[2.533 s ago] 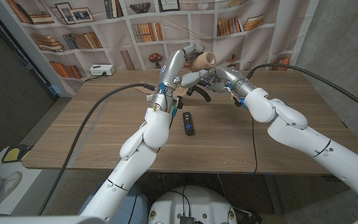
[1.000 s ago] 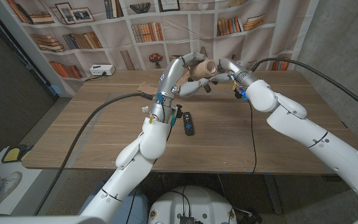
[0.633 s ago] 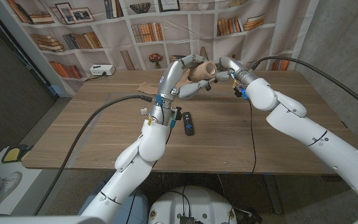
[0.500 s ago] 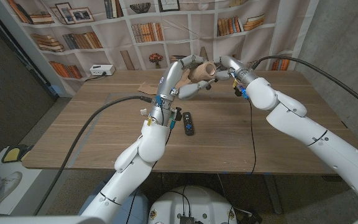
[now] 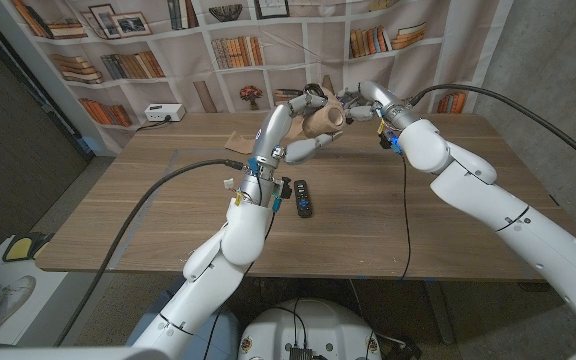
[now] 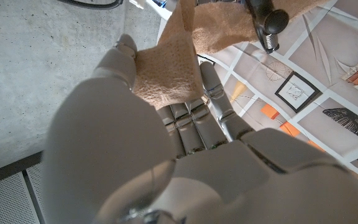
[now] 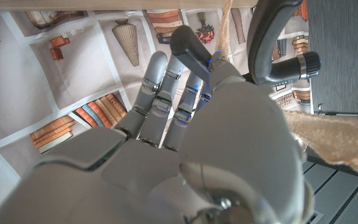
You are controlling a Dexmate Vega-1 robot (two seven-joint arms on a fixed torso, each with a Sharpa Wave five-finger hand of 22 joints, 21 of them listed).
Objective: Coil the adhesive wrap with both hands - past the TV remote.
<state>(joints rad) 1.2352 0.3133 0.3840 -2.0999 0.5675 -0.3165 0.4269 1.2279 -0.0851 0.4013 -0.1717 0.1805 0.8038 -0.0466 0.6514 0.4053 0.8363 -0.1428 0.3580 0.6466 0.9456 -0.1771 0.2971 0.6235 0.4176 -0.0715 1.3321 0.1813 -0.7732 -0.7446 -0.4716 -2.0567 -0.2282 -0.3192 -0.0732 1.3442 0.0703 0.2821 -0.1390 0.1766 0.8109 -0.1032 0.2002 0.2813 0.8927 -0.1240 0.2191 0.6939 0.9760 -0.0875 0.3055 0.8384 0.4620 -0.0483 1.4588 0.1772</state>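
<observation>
Both hands are raised above the far side of the table (image 5: pixel 168 215). The left hand (image 5: pixel 303 105) grips the tan wrap (image 5: pixel 320 122) roll; the right hand (image 5: pixel 353 103) holds a black-handled tool. The remote (image 5: pixel 303 198) lies nearer on the wood – black, beside the left arm. No writing is readable on it.

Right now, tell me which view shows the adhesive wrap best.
The head view: the adhesive wrap shows as a whole tan roll, held up in the left hand. The left wrist view shows only its fabric against the fingers; the right wrist view, a strip.
</observation>
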